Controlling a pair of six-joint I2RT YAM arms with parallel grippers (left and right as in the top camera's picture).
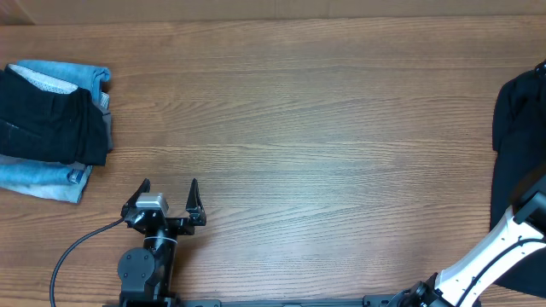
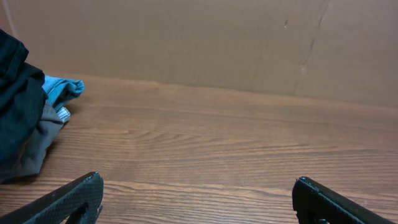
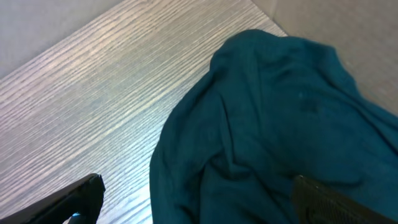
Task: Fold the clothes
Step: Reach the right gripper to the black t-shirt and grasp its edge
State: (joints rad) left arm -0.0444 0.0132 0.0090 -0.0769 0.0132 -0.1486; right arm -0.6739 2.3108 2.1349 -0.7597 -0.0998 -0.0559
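Observation:
The clothes are a folded pile and one black T-shirt [image 1: 519, 145], lying crumpled at the table's right edge and partly cut off by the overhead frame. In the right wrist view the T-shirt [image 3: 280, 112] looks dark teal and bunched in folds. My right gripper [image 3: 198, 180] hovers open over its edge, one finger over bare wood and the other over fabric, holding nothing. In the overhead view only the right arm's white link [image 1: 490, 251] shows. My left gripper [image 1: 169, 183] stands open near the front left, far from the shirt, with bare wood between its fingers [image 2: 87, 190].
A folded pile sits at the far left: a dark garment [image 1: 47, 124] on top of light-blue denim [image 1: 43, 179], also visible in the left wrist view as a dark garment [image 2: 15, 112]. A cardboard wall [image 2: 217, 43] stands behind the wooden table [image 1: 299, 128].

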